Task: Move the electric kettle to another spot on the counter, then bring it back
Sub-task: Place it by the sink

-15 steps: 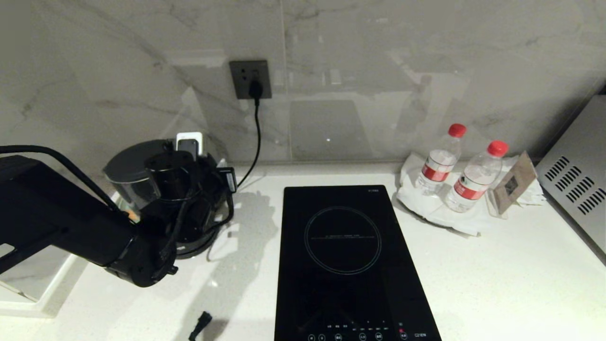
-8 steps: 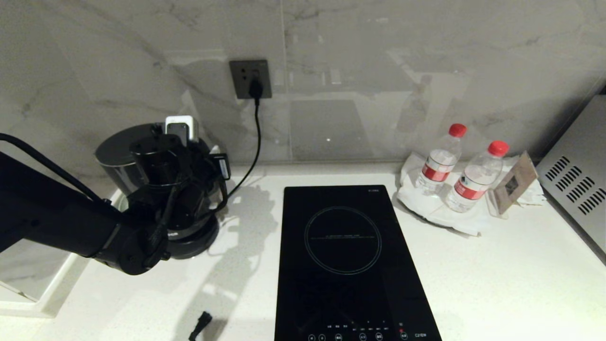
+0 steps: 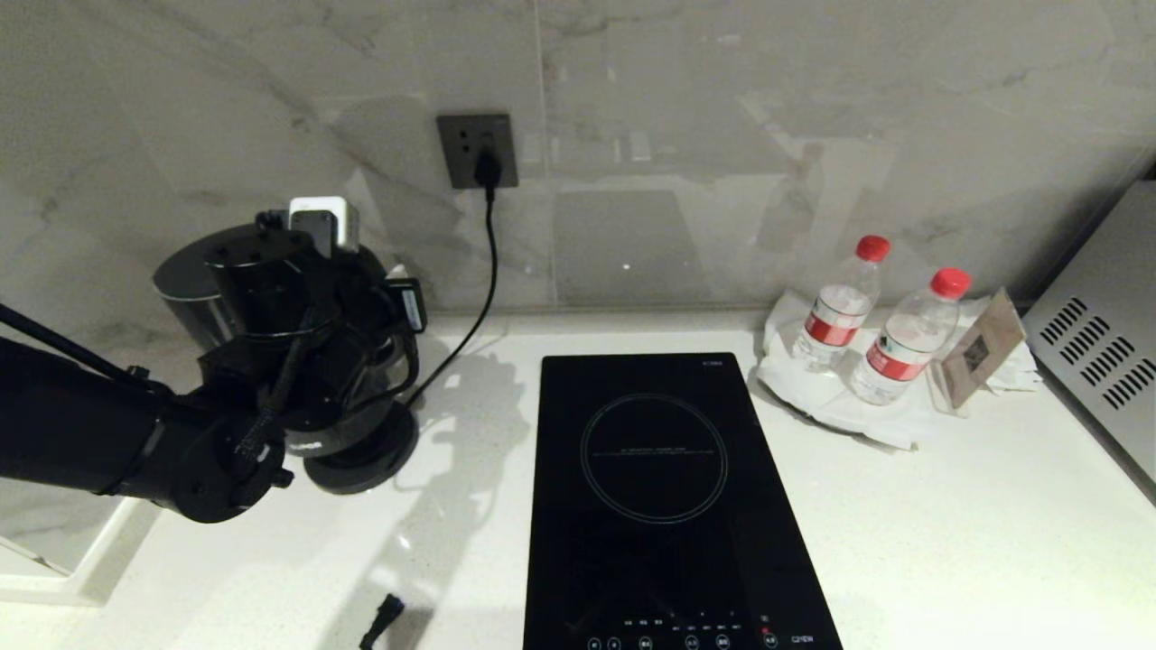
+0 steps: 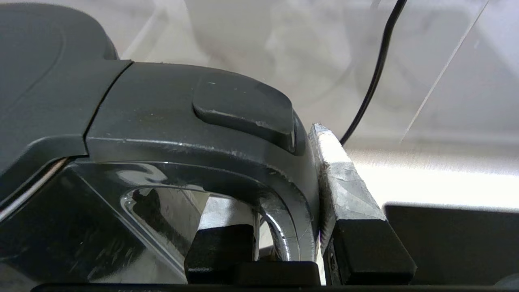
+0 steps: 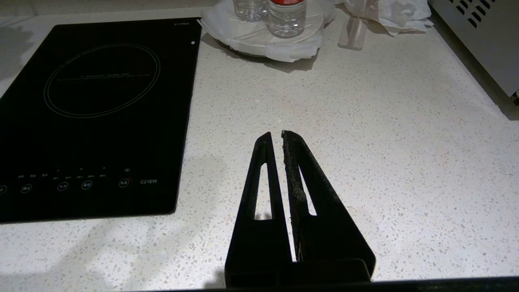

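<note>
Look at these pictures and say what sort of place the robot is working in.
Most likely a kitchen: a black induction hob is set into a white stone counter, with an electric kettle and its corded base near a wall socket.

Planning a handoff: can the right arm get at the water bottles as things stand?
Probably yes. The right end effector hangs shut over bare counter, and that view shows nothing between it and the water bottles ahead. The induction hob lies off to one side. Actual reach is unclear.

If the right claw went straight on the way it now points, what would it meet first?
Probably the bottled-water tray. The shut right claw points over bare counter toward it, though depth is unclear.
</note>
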